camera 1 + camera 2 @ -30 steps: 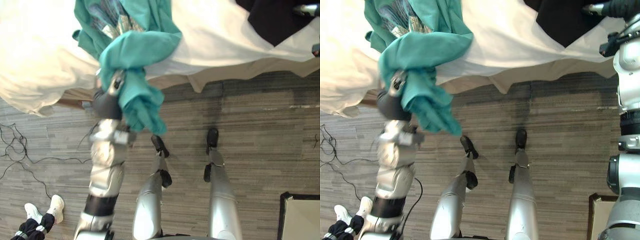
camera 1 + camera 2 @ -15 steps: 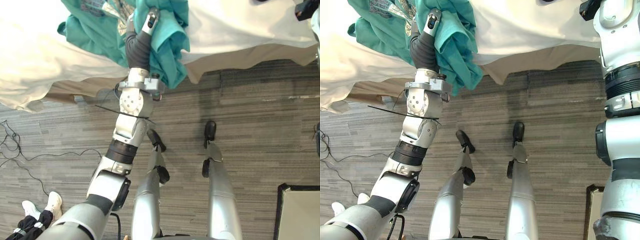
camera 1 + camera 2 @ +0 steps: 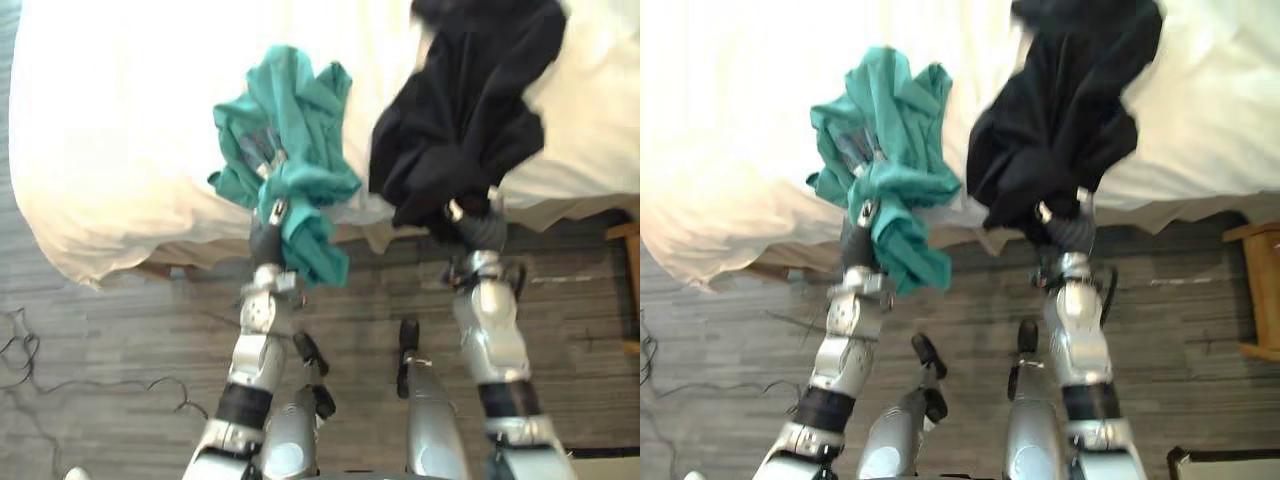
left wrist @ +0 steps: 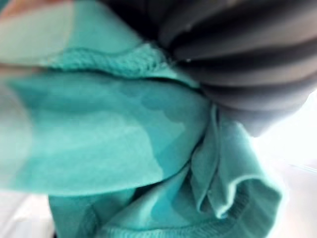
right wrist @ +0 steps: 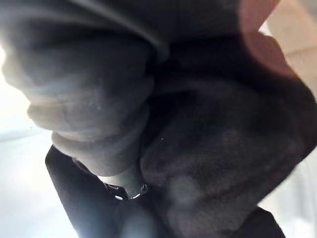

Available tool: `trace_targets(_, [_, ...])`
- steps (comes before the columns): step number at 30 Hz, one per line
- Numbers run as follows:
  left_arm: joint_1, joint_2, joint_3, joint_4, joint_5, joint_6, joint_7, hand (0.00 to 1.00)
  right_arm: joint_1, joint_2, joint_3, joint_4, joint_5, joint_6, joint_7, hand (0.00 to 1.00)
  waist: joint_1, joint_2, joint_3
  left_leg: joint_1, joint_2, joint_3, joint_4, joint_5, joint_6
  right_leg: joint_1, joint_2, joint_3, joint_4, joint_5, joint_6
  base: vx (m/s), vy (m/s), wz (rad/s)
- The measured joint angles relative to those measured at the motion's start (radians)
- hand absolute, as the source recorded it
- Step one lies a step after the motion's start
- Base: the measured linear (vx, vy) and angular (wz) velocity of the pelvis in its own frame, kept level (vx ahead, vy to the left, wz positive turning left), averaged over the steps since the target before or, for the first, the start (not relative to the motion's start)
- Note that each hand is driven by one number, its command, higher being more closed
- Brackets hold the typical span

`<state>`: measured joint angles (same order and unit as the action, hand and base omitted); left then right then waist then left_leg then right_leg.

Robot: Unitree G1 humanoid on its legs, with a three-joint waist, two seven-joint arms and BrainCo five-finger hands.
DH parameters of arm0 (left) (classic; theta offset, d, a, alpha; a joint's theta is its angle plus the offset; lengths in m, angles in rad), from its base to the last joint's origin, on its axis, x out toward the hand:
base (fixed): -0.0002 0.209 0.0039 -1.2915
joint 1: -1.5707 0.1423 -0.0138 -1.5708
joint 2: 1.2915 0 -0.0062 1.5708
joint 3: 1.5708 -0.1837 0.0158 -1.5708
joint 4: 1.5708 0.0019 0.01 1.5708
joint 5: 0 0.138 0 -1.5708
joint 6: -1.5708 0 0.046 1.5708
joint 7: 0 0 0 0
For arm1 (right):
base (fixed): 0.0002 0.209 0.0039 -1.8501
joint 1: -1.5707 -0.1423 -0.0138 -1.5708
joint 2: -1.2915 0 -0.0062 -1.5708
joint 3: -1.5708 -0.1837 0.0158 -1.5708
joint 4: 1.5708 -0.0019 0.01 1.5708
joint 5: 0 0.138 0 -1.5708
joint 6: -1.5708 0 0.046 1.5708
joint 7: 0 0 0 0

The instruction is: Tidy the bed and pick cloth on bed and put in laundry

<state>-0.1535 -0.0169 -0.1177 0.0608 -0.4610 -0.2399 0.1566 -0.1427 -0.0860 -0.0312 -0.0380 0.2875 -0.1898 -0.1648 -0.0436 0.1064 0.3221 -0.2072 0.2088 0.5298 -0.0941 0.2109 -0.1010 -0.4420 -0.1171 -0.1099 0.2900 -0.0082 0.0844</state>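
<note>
Fingers of the left hand (image 3: 271, 209) are sunk in a bunched teal cloth (image 3: 292, 125), with a bit of silver showing through the folds, so whether they are curled or straight cannot be told. One wad of the cloth hangs back from them over the dark wrist cover, and the rest spreads beyond them on the white bed (image 3: 120, 130). Fingers of the right hand (image 3: 457, 211) are likewise buried, in the gathered end of a black cloth (image 3: 462, 90) that runs away from them across the bed. Both sets of fingers sit at the bed's near edge, apart from each other, above the grey plank floor (image 3: 110, 335).
</note>
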Motion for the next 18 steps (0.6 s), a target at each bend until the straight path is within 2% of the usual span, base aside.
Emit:
trace_targets(2, [0.134,0.0,-0.008,-0.041,0.0,0.003,-0.029,1.0,0.181,0.059,0.012,-0.039,0.002,-0.002,0.043,1.0,-0.01,-0.039,-0.068,0.051,-0.003,0.0,0.0,-0.024,-0.013,0.05,-0.003,0.002,-0.004,-0.023,0.009,0.13,-0.013,-0.05])
trace_targets(4, [0.183,-0.002,-0.008,-0.058,0.001,0.004,-0.043,1.0,0.241,0.071,0.014,-0.039,0.019,-0.002,0.071,1.0,-0.012,-0.05,-0.093,0.077,-0.005,0.0,0.0,-0.041,-0.014,0.078,-0.003,0.001,-0.014,-0.029,0.017,0.12,-0.006,0.01])
trace_targets(5, [0.226,-0.01,-0.011,-0.065,0.001,0.004,-0.051,1.0,0.306,0.083,0.014,-0.038,0.025,-0.002,0.088,1.0,-0.017,-0.052,-0.125,0.091,-0.011,-0.003,0.0,-0.049,-0.01,0.104,-0.011,-0.003,-0.019,-0.036,0.026,0.1,0.007,0.17])
trace_targets(7, [0.268,-0.025,-0.011,-0.069,0.0,0.004,-0.052,1.0,0.363,0.092,0.011,-0.019,0.044,-0.001,0.117,1.0,-0.032,-0.051,-0.136,0.121,-0.019,0.01,0.003,-0.072,0.014,0.163,-0.03,-0.036,-0.027,-0.055,0.035,0.1,0.025,0.49])
trace_targets(8, [0.292,-0.027,-0.023,-0.069,-0.001,0.006,-0.059,1.0,0.4,0.097,0.009,0.002,0.059,-0.001,0.126,1.0,-0.044,-0.054,-0.145,0.142,-0.001,0.108,0.05,-0.112,0.038,0.219,-0.045,-0.069,-0.044,-0.053,0.041,0.13,0.041,0.79])
trace_targets(10, [0.316,-0.027,-0.045,-0.069,-0.001,0.008,-0.071,1.0,0.424,0.095,0.006,0.047,0.068,-0.001,0.13,1.0,-0.06,-0.052,-0.166,0.158,0.028,0.22,0.126,-0.128,0.052,0.288,-0.078,-0.129,-0.067,-0.055,0.057,0.12,0.059,0.89])
trace_targets(11, [0.325,-0.027,-0.049,-0.069,-0.001,0.008,-0.071,1.0,0.422,0.096,0.004,0.072,0.068,-0.001,0.131,1.0,-0.057,-0.054,-0.173,0.16,0.025,0.216,0.137,-0.13,0.051,0.307,-0.088,-0.141,-0.073,-0.054,0.061,0.13,0.12,0.91])
trace_targets(13, [0.356,-0.014,-0.05,-0.069,-0.001,0.014,-0.086,1.0,0.432,0.117,-0.01,0.127,0.069,0.005,0.148,1.0,-0.056,-0.063,-0.21,0.16,-0.013,0.136,0.12,-0.131,0.052,0.389,-0.118,-0.225,-0.127,-0.046,0.081,0.15,0.126,1.15])
trace_targets(14, [0.374,0.004,-0.049,-0.069,-0.001,0.016,-0.091,1.0,0.435,0.134,-0.013,0.155,0.078,0.006,0.149,1.0,-0.053,-0.079,-0.234,0.155,-0.038,0.079,0.1,-0.134,0.057,0.433,-0.137,-0.289,-0.144,-0.048,0.089,0.13,0.083,1.25])
trace_targets(15, [0.379,0.008,-0.049,-0.068,0.0,0.018,-0.091,1.0,0.433,0.14,-0.012,0.165,0.078,0.006,0.149,1.0,-0.052,-0.087,-0.244,0.15,-0.05,0.058,0.089,-0.138,0.059,0.444,-0.145,-0.31,-0.143,-0.048,0.089,0.13,0.081,1.24])
trace_targets(16, [0.389,0.021,-0.045,-0.068,0.0,0.021,-0.091,1.0,0.422,0.146,-0.012,0.186,0.078,0.008,0.149,1.0,-0.05,-0.098,-0.251,0.155,-0.061,0.036,0.072,-0.142,0.06,0.457,-0.159,-0.342,-0.126,-0.048,0.089,0.1,0.061,0.84])
trace_targets(18, [0.412,0.029,-0.026,-0.063,0.001,0.039,-0.09,1.0,0.399,0.148,-0.012,0.227,0.077,0.017,0.149,1.0,-0.033,-0.103,-0.254,0.176,-0.087,-0.015,0.048,-0.134,0.071,0.453,-0.202,-0.358,-0.01,-0.047,0.088,0.16,0.091,0.89])
